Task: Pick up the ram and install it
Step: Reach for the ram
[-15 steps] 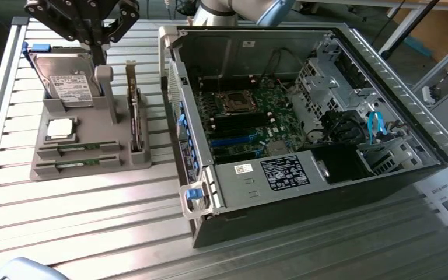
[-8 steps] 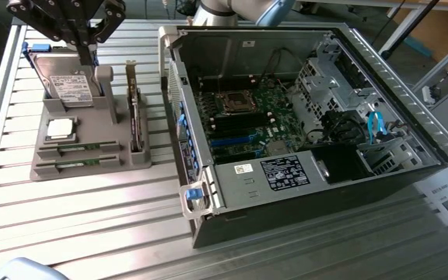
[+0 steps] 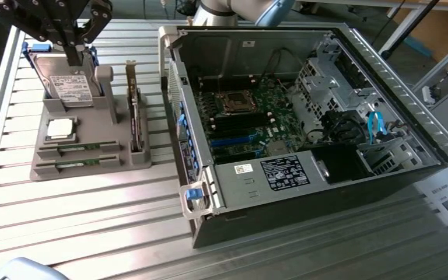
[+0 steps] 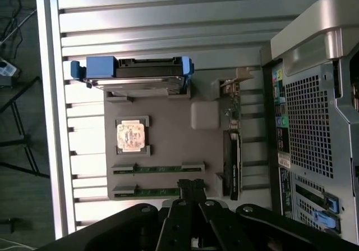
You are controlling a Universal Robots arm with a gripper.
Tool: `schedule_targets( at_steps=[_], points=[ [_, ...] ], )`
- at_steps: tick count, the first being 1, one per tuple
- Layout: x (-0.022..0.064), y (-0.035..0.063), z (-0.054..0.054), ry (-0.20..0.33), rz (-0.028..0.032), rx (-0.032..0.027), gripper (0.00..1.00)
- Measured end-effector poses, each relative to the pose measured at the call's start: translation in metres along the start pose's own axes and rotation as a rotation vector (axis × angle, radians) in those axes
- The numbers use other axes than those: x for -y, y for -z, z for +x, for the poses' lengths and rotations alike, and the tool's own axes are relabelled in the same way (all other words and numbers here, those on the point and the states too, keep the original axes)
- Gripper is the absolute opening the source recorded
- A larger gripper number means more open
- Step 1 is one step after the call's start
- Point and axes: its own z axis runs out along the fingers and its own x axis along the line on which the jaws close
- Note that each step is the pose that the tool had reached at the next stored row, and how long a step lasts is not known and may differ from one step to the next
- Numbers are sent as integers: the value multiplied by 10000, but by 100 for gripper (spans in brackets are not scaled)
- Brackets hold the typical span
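Wrist view — ram (image 4: 152, 192) seemingly near end effector (image 4: 190, 185).

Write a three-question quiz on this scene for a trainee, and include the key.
1. True or false: the gripper holds one of the ram sticks.
2. How many ram sticks lie flat in the gray holder? A) one B) two C) four
3. Fill in: the open computer case sits to the exterior view's ____ of the gray holder.

Key: 1) False: the gripper is shut on nothing, and the sticks lie in the holder. 2) B. 3) right.
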Motion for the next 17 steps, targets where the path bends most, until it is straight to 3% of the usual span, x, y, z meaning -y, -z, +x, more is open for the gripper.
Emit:
schedule_targets(
  at_steps=[7,17],
  points=[
    [9,0,121,-1,3,-28,10],
    [11,0,146,-2,3,-28,10]
  ],
)
